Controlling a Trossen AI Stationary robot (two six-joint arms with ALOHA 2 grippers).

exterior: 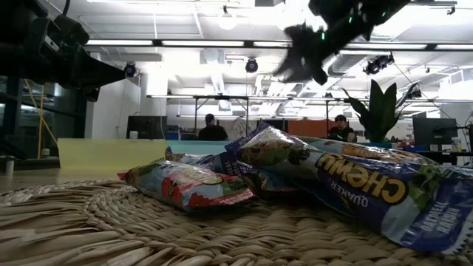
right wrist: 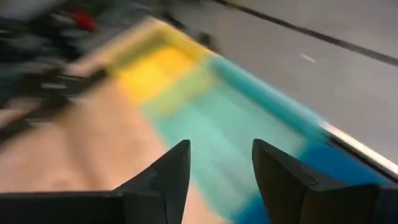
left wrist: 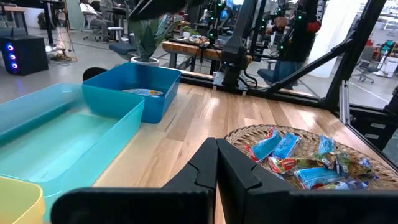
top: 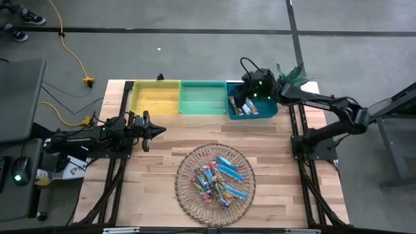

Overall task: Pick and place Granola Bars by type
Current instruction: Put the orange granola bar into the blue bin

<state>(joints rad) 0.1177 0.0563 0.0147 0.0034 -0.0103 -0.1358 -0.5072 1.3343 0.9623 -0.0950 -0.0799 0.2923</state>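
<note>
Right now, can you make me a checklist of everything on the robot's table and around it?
Surface: wooden table, bare between bins and basket.
Job's things: granola bars piled in the round wicker basket; a couple already lie in the blue bin. Green bin and yellow bin look empty.
Clutter: nothing seen on the table.
Grippers: left gripper shut, empty, parked at the table's left side; right gripper open, empty, above the bins.
Cables: yellow cable on the floor, left of the table.
Surroundings: plant by the blue bin; people seated at desks far behind.
</note>
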